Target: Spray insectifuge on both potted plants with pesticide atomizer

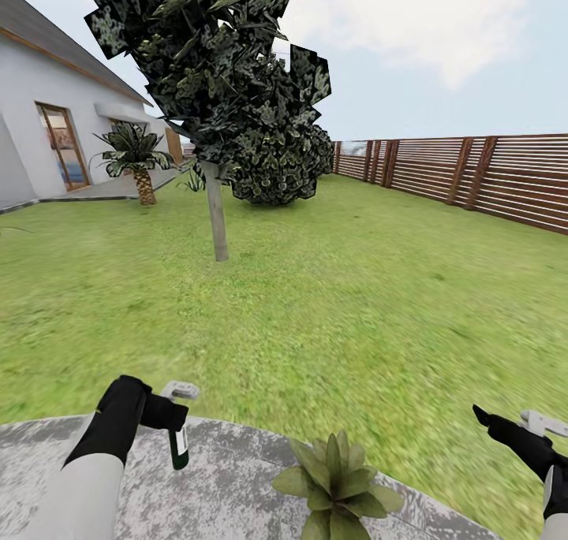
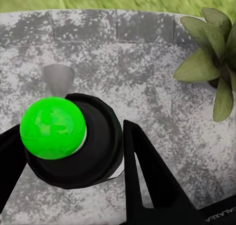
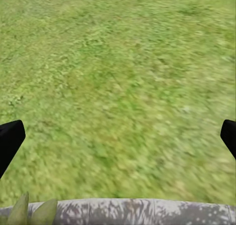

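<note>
From the head camera, the left gripper point(image 1: 175, 414) hangs over the grey stone patio point(image 1: 229, 485) with the bottle point(image 1: 179, 448) hanging from it, neck up; its top is hidden inside the black fingers, and only the dark green body with a pale label shows. A leafy plant point(image 1: 338, 478) sits at the patio's edge beside the lawn point(image 1: 315, 311), its lower leaves cut off by the frame. The right gripper point(image 1: 509, 422) reaches over the grass near the patio's rim, with one dark finger and a pale part visible; how far apart the fingers stand is hard to judge here. Behind stand a dark tree point(image 1: 217, 91), a wooden fence point(image 1: 473, 173) and a house point(image 1: 47, 122).

The left wrist camera looks down on the bottle point(image 2: 73, 144): a bright green ball sits over its dark round top, clamped between both black fingers point(image 2: 147, 176). The plant point(image 2: 211, 62) lies near the patio's edge, partly cropped.

The right wrist camera shows the fingertips point(image 3: 10, 141) spread wide with nothing between them, blurred grass point(image 3: 118, 87) beyond, the patio's rim point(image 3: 147, 211) and two leaf tips point(image 3: 34, 212).
</note>
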Tool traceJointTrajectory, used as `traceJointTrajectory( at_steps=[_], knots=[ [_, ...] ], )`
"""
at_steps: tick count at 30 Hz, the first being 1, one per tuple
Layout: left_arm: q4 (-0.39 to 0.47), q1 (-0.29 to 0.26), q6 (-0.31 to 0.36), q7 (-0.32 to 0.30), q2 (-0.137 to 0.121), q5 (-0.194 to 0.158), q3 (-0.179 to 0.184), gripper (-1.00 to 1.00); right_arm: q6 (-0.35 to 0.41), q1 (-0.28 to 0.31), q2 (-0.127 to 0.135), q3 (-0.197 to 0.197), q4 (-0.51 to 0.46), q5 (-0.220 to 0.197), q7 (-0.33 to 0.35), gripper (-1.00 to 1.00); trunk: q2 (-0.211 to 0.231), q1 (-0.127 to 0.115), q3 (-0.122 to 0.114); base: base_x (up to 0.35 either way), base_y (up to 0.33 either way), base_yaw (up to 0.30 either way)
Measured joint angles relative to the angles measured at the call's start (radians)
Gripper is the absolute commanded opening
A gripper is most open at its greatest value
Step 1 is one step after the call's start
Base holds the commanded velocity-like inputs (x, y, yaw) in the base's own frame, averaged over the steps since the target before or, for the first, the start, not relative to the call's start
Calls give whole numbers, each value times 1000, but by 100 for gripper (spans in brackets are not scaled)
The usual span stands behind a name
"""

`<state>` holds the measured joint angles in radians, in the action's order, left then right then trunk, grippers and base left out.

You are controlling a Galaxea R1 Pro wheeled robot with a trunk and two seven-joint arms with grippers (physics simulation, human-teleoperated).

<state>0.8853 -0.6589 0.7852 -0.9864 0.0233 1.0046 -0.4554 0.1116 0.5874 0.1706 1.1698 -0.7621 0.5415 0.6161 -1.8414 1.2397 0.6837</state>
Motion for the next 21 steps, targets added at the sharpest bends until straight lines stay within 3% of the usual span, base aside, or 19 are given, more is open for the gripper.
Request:
traceJointTrajectory(
  at_steps=[2,6,9,15,21],
  knots=[
    [0,0,1,0,0,0,26,-100,0,0,0,0,0,0,0,100,0,0,0,0,0,0],
    [-4,0,9,-2,-1,-1,116,-100,2,0,-1,1,0,0,0,100,0,0,0,0,0,0],
    [-34,0,56,-1,-1,0,164,-100,3,0,-1,0,0,0,0,100,0,0,0,0,0,-114],
    [-47,-1,91,-1,-1,-1,180,-100,5,0,-1,-1,0,1,0,100,0,0,0,0,0,-237],
    [-47,-1,94,-1,0,-2,182,-100,5,0,-1,-1,0,2,0,100,0,0,0,0,0,-53]
  ],
)
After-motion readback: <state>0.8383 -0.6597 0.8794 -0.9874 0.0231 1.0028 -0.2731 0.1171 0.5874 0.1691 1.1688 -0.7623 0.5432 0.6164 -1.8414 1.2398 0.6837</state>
